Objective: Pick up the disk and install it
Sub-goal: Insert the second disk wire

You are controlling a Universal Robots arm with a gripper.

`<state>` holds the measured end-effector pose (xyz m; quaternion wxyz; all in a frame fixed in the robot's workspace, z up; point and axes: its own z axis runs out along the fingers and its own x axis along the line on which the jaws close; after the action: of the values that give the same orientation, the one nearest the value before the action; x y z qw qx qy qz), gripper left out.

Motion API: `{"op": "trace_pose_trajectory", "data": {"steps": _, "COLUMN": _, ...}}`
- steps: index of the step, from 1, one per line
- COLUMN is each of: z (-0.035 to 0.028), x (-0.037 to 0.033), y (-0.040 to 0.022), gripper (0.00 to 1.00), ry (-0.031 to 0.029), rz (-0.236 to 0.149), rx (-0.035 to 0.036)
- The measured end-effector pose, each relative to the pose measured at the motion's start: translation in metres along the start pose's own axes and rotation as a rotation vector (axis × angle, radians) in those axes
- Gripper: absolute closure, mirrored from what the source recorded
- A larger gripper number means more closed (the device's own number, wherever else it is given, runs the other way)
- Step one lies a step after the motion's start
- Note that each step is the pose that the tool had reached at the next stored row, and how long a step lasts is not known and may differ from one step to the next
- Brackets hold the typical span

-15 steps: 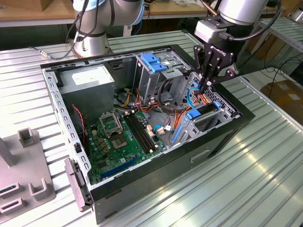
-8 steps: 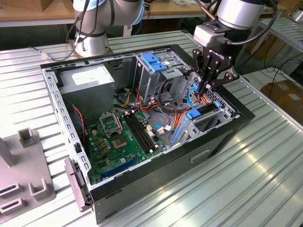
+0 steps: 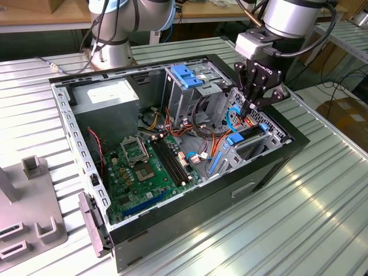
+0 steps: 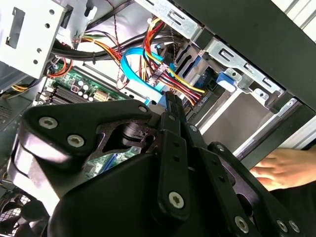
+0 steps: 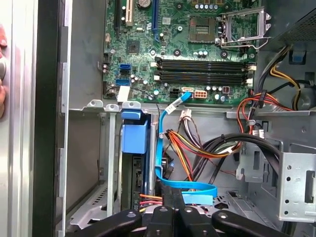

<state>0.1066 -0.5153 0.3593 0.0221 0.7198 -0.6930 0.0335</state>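
Now | my claw [image 3: 248,110] is pinched shut, empty, among cables [image 5: 197,148] beside the disk [image 5: 134,163] in its bay | risk: snagging wires; a hand [image 4: 281,168] rests near the case [image 3: 270,167].

Ribbed metal bench [image 3: 322,213], wood table [image 3: 34,14] behind, cardboard box [image 3: 348,115].

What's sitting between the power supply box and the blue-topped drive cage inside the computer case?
In the exterior view, a bundle of coloured cables fills the gap between the power supply box and the drive cage, above the motherboard.
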Motion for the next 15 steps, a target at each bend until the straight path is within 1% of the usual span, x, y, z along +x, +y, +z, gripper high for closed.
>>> {"op": "trace_pose_trajectory", "data": {"steps": 5, "z": 0.0000, "x": 0.0000, "y": -0.0001, "gripper": 0.89, "ry": 0.0002, "rz": 0.000, "rx": 0.0000}}
{"op": "trace_pose_trajectory", "data": {"steps": 8, "z": 0.0000, "x": 0.0000, "y": -0.0001, "gripper": 0.71, "ry": 0.0003, "rz": 0.000, "rx": 0.0000}}
{"op": "trace_pose_trajectory", "data": {"steps": 10, "z": 0.0004, "x": 0.0000, "y": -0.0001, "gripper": 0.58, "ry": 0.0018, "rz": 0.000, "rx": 0.0000}}
{"op": "trace_pose_trajectory", "data": {"steps": 11, "z": 0.0009, "x": -0.0001, "y": -0.0001, "gripper": 0.58, "ry": 0.0032, "rz": 0.000, "rx": -0.0001}}
{"op": "trace_pose_trajectory", "data": {"steps": 12, "z": 0.0015, "x": -0.0001, "y": -0.0001, "gripper": 0.58, "ry": 0.0059, "rz": 0.000, "rx": -0.0002}}
{"op": "trace_pose_trajectory", "data": {"steps": 15, "z": 0.0019, "x": -0.0001, "y": 0.0000, "gripper": 0.59, "ry": 0.0099, "rz": 0.000, "rx": -0.0004}}
